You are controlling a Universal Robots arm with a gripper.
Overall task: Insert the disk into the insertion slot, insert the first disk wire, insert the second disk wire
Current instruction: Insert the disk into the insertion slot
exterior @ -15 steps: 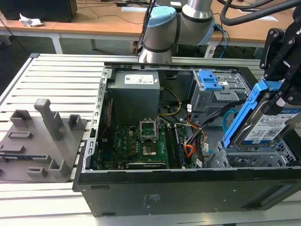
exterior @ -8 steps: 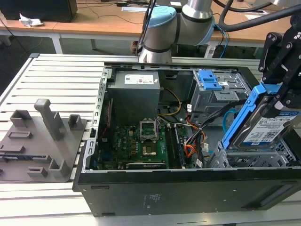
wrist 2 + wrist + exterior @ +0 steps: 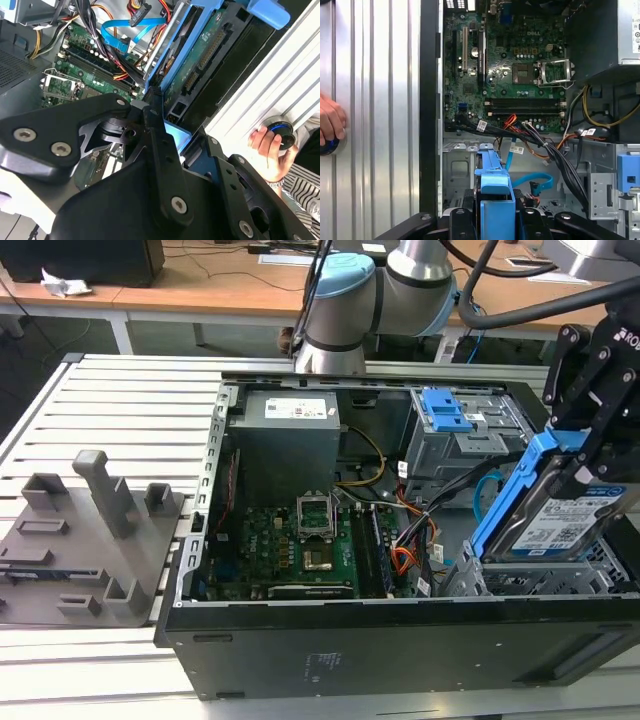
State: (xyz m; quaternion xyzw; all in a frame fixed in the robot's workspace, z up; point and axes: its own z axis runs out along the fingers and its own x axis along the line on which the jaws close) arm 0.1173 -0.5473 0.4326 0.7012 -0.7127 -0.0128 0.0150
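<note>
The claw [image 3: 588,455] is clamped on the disk [image 3: 560,525] — in the first wrist view its black fingers [image 3: 459,225] press the bright blue caddy frame from both sides. The disk is a silver rectangle with a white-and-blue label; in the second wrist view I see its green circuit side. It stands tilted, with its lower end at the insertion slot [image 3: 530,582] — the low grey perforated cage at the exterior view's right end of the open computer case [image 3: 300,650]. I cannot tell if they touch. A person's hand [image 3: 329,122] lies on the slatted surface [image 3: 375,100] beside the case.
</note>
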